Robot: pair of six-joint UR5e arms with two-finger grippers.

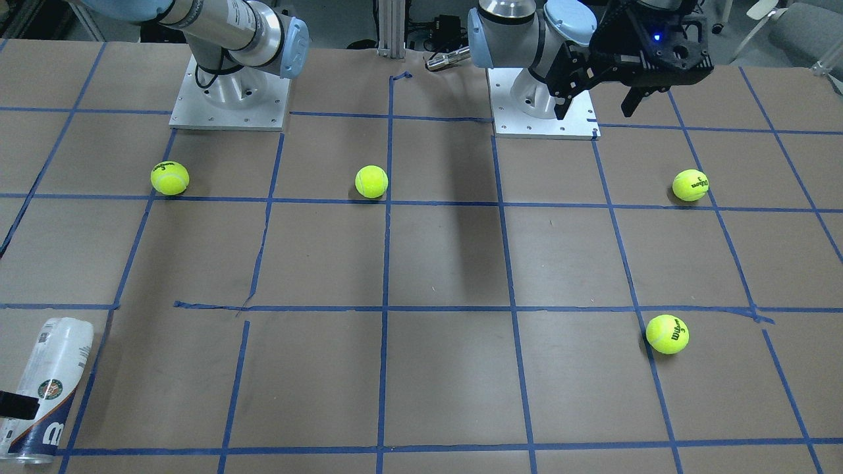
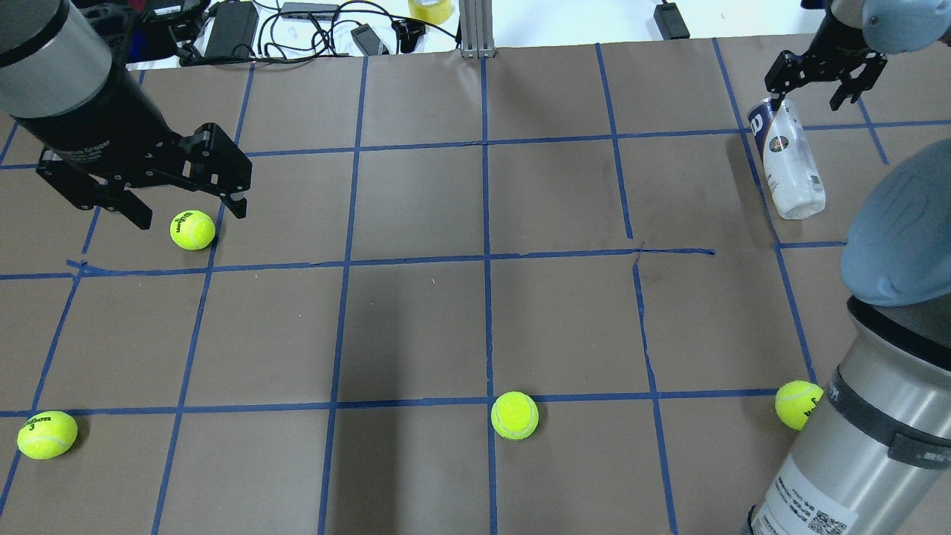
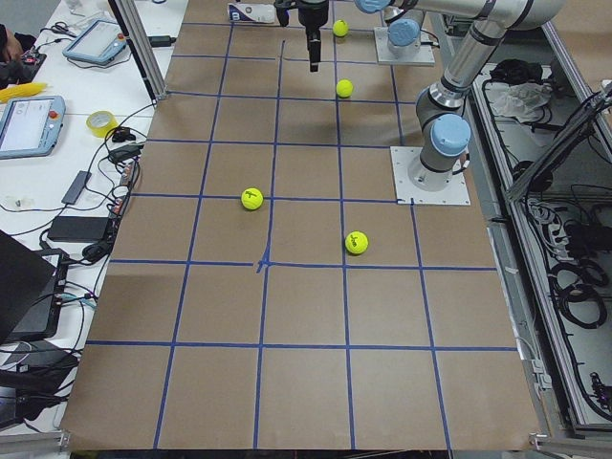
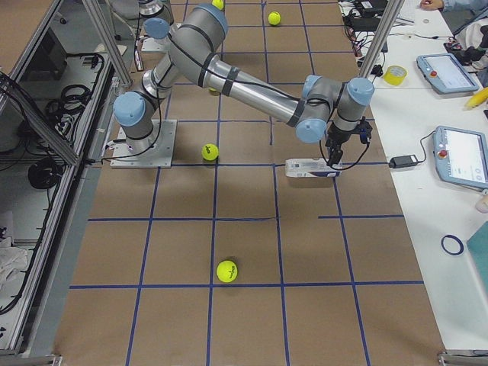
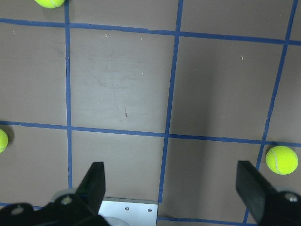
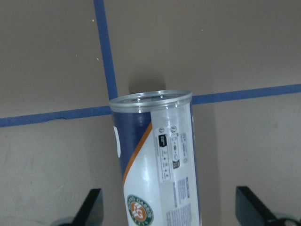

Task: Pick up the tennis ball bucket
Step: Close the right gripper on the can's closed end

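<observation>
The tennis ball bucket (image 2: 789, 160) is a clear can with a white label and a navy and orange band. It lies on its side at the table's far right and also shows in the front-facing view (image 1: 49, 385). My right gripper (image 2: 825, 83) is open over the can's open end. In the right wrist view the can (image 6: 157, 174) lies between the spread fingers (image 6: 90, 207), which stand apart from it. My left gripper (image 2: 189, 214) is open and empty, held above bare table.
Three tennis balls (image 2: 47, 434) (image 2: 514, 414) (image 2: 797, 405) lie along the near side. Cables, power bricks and a tape roll (image 2: 431, 9) lie past the table's far edge. The arm bases (image 1: 230, 99) (image 1: 543, 112) stand on the near side.
</observation>
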